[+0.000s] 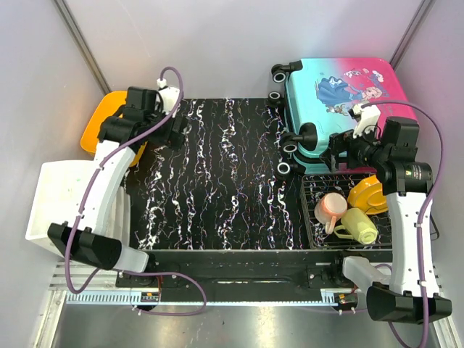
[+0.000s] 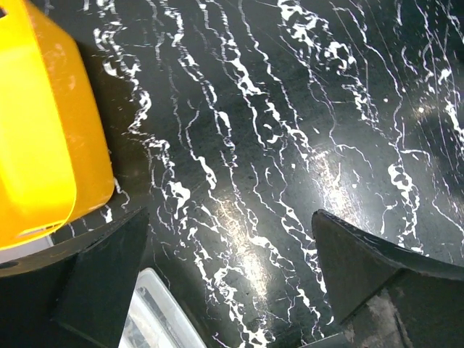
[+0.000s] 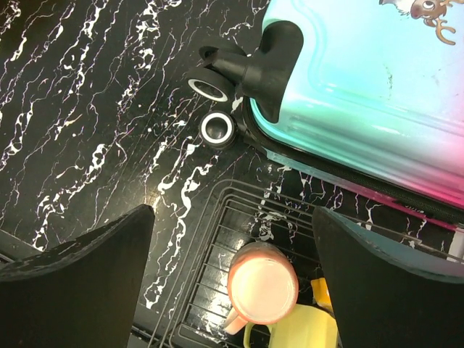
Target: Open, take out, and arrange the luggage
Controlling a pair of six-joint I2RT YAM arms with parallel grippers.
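Handling: we judge the suitcase stiff, slick-shelled and bulky for one arm; its seam edge by the wheels looks to us the best hold.
Looks: teal fading to pink, cartoon print, lying flat and closed.
Place: far right of the table, just behind the wire rack.
Hands: we see the left gripper and right gripper both spread wide, holding nothing.
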